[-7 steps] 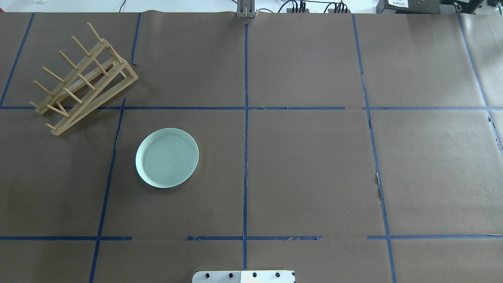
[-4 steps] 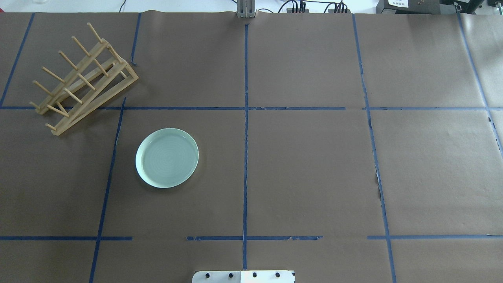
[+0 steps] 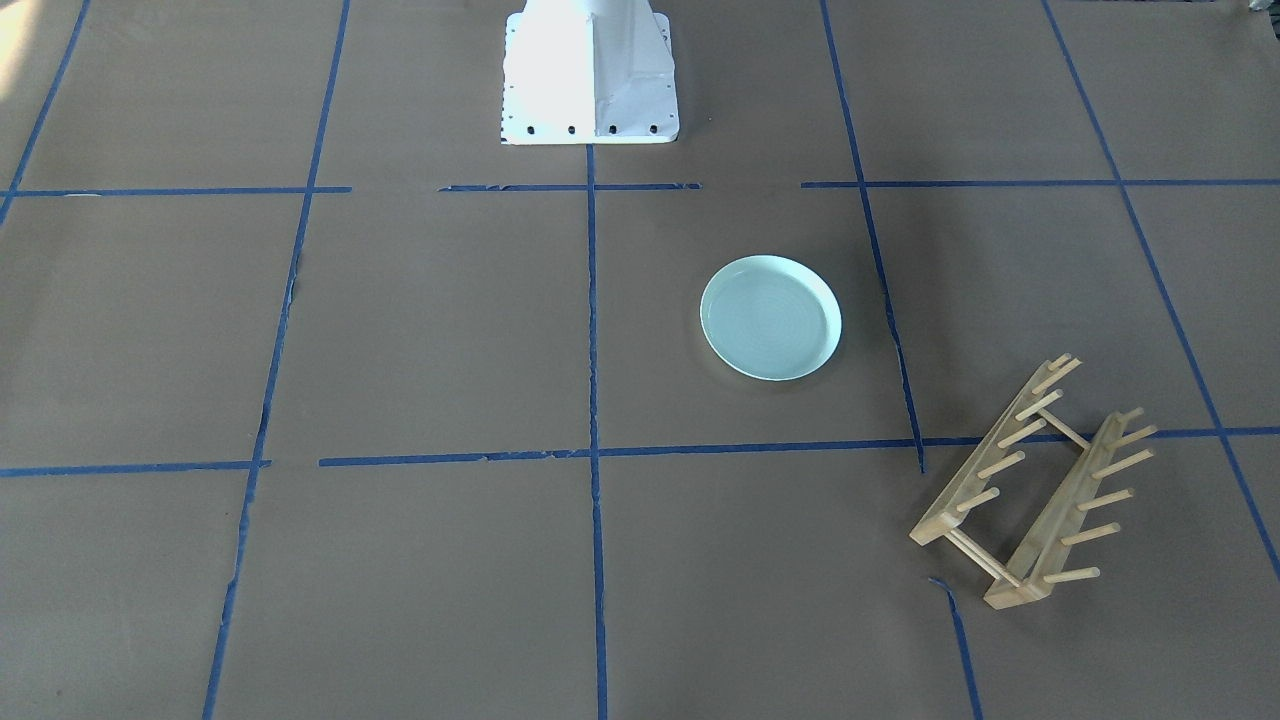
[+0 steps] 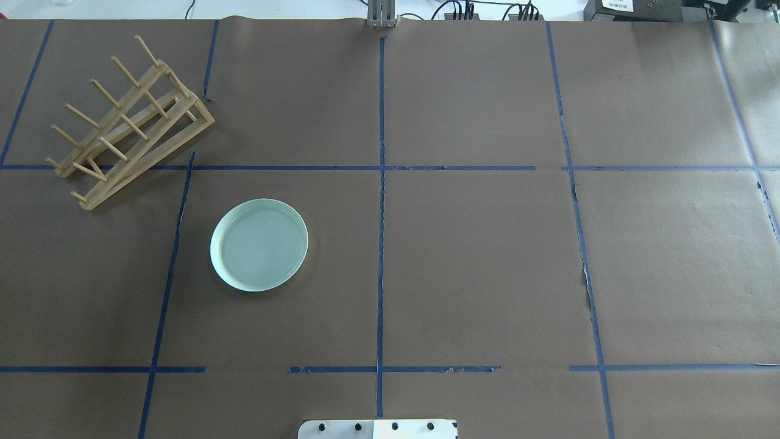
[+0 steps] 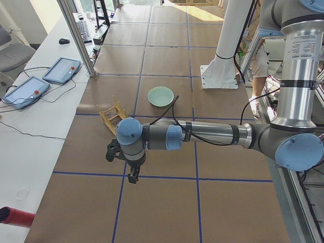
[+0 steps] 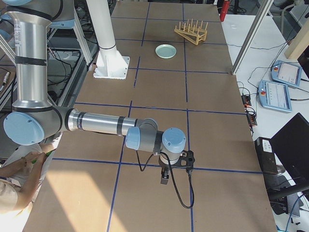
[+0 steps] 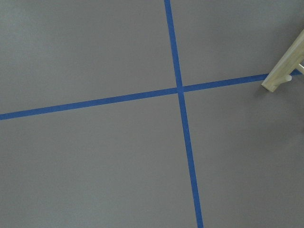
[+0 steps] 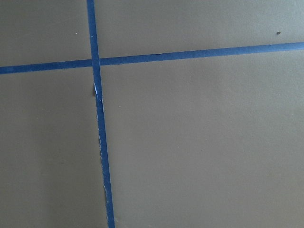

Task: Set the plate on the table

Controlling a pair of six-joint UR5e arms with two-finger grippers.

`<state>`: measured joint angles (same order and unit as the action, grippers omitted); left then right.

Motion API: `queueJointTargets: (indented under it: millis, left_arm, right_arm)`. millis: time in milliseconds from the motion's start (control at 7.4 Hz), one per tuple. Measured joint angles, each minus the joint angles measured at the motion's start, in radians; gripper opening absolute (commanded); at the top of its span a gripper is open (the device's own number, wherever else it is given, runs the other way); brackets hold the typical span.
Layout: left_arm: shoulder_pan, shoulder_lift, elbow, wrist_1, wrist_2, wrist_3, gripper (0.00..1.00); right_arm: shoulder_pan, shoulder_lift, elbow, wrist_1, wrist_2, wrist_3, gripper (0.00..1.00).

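The pale mint-green plate [image 4: 259, 244] lies flat and upright on the brown-paper table [image 4: 487, 274], left of the centre tape line; it also shows in the front view [image 3: 770, 317] and both side views [image 5: 161, 96] [image 6: 165, 50]. Neither gripper is near it. My left gripper [image 5: 132, 177] hangs over the table's left end, pointing down, with nothing visibly in it. My right gripper [image 6: 164, 180] hangs over the right end. Both show only in the side views, so I cannot tell whether they are open or shut.
A light wooden peg rack [image 4: 131, 122] stands at the far left, apart from the plate; one corner of it shows in the left wrist view [image 7: 285, 71]. The white robot base [image 4: 378, 428] is at the near edge. Tablets [image 5: 40, 83] lie beyond the table's far side.
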<state>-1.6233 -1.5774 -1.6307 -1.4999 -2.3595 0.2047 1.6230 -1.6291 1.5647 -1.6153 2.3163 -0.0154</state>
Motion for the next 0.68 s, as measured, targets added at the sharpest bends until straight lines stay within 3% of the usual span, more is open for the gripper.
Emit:
queueJointTargets:
  millis: [676]
  left_arm:
    - [0.000, -0.001, -0.006, -0.002, -0.008, 0.001, 1.00]
  right_arm:
    - [0.000, 0.000, 0.000, 0.000, 0.000, 0.000, 1.00]
